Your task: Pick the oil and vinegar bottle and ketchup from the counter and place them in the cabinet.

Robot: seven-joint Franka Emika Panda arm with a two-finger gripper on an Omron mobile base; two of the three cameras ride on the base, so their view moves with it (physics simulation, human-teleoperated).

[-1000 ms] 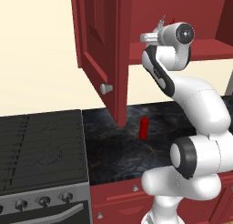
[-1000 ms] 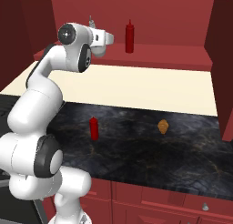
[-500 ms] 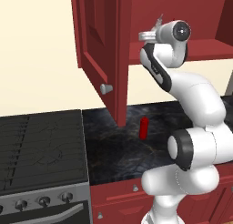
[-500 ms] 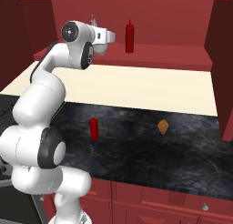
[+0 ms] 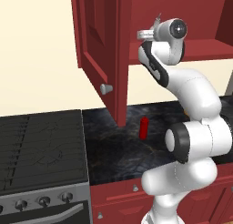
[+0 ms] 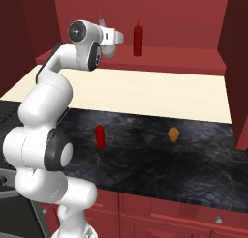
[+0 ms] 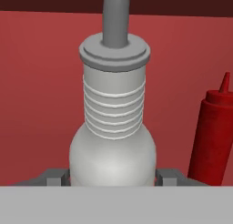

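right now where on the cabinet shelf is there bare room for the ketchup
The cabinet shelf is bare right of the red nozzle bottle, out to the side wall. It is crowded left of that bottle, where the claw grips the oil and vinegar bottle.

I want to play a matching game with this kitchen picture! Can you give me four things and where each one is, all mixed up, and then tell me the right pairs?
Things:
1. grey bottle
2. ketchup
3. nozzle bottle
4. orange thing

Places:
A. standing alone on the cabinet shelf
B. between the gripper fingers, up at the cabinet
C. on the counter, right of the ketchup in the right base view
D. standing on the counter, near the arm

Right pairs: 1-B, 2-D, 3-A, 4-C
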